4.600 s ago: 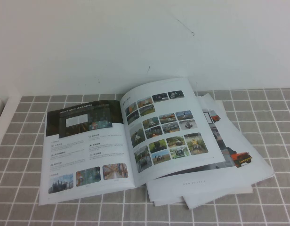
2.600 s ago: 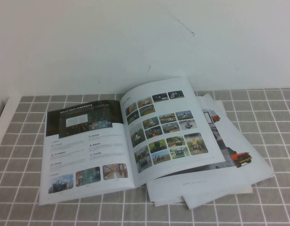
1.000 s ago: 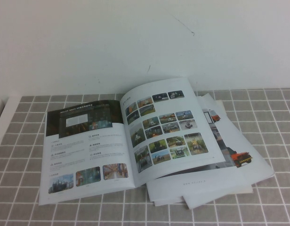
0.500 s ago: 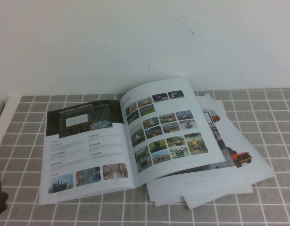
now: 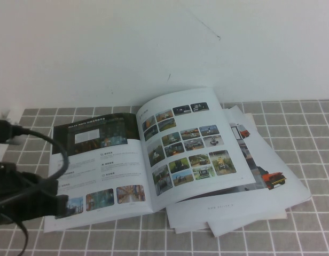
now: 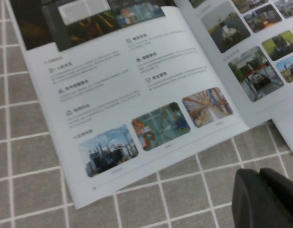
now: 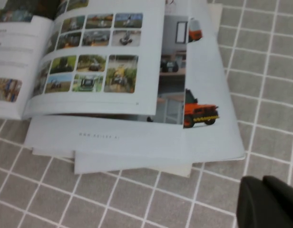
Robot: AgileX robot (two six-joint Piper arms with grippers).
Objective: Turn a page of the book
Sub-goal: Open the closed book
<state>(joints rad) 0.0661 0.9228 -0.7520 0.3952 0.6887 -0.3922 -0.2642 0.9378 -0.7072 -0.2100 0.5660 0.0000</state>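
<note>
The book (image 5: 100, 170) lies open on the grey tiled table (image 5: 308, 133). Its left leaf carries a dark banner and text lines. The page (image 5: 186, 144) with a grid of small colour photos is the right leaf, arched up a little; it also shows in the left wrist view (image 6: 251, 42) and the right wrist view (image 7: 99, 52). My left arm (image 5: 31, 192) reaches in at the left and overlaps the book's front left corner. My left gripper (image 6: 259, 173) is shut and empty above the left edge of the book's left leaf. My right gripper (image 7: 262, 180) is shut and empty above tiles beside the loose sheets.
Loose white sheets with an orange-red machine picture (image 5: 271, 178) stick out from under the book on the right, also seen in the right wrist view (image 7: 199, 111). A white wall (image 5: 164, 48) stands right behind the book. The table's white left edge (image 5: 1, 133) is close to my left arm.
My left arm has come into the high view from the left and now overlaps the book's front left corner. The book and the sheets have not moved.
</note>
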